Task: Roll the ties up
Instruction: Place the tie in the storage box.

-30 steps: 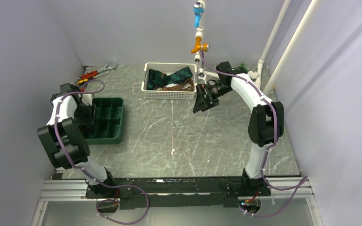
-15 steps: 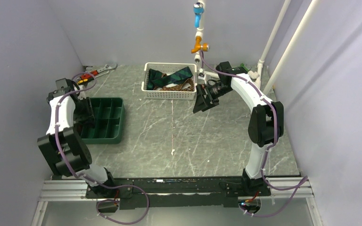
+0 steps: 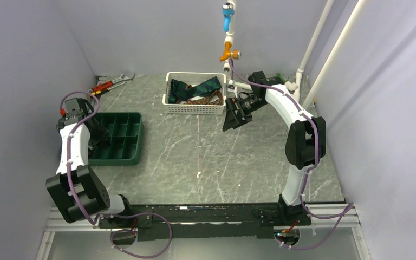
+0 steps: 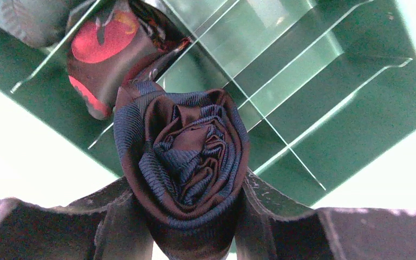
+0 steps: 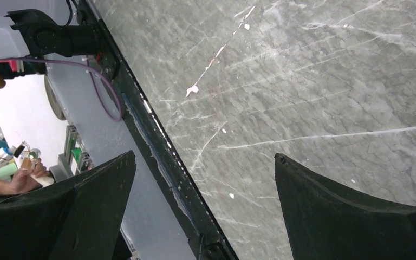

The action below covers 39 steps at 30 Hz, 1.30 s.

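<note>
My left gripper is shut on a rolled navy and brown tie and holds it over the green divided tray. In the top view this gripper is over the tray's left side. A rolled dark tie with red patches sits in a tray compartment, and another dark roll lies beside it. Several unrolled ties, green striped and brown, lie in the white basket. My right gripper is open and empty, right of the basket, above the bare table.
A wrench and red-handled tools lie at the back left corner. A blue and orange fitting hangs above the basket. White pipes stand at the back right. The table's front rail shows in the right wrist view.
The left arm's wrist has lifted over the tray, with its elbow dropping toward the base. The right arm has not moved.
</note>
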{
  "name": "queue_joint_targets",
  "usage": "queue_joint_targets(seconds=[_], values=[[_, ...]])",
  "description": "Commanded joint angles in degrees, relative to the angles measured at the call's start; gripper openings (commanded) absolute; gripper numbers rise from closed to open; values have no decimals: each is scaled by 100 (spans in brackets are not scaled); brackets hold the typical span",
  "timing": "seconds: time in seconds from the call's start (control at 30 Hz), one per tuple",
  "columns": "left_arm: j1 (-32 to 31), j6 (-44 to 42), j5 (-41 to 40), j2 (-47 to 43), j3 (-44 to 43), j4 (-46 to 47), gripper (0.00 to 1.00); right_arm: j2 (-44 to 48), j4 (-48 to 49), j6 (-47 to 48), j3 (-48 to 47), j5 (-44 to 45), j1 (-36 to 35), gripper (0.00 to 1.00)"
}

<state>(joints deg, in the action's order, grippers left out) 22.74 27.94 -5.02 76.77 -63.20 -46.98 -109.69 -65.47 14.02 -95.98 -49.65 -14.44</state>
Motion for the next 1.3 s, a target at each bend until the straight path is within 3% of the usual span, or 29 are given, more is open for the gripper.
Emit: queue_joint_targets(seconds=[0.0,0.7,1.17,1.27], values=[[111,743,-26,46,207,351,0,99,-93,147,-148,52,2,100],[530,1016,-18,657,1027,1054,0,1,-127,118,-245,33,-3,100],[529,1180,-306,1672,1135,1283,0,19,-71,84,-176,24,-2,100],[523,1187,-153,1770,1085,1265,10,14,-46,67,-202,43,-7,100]])
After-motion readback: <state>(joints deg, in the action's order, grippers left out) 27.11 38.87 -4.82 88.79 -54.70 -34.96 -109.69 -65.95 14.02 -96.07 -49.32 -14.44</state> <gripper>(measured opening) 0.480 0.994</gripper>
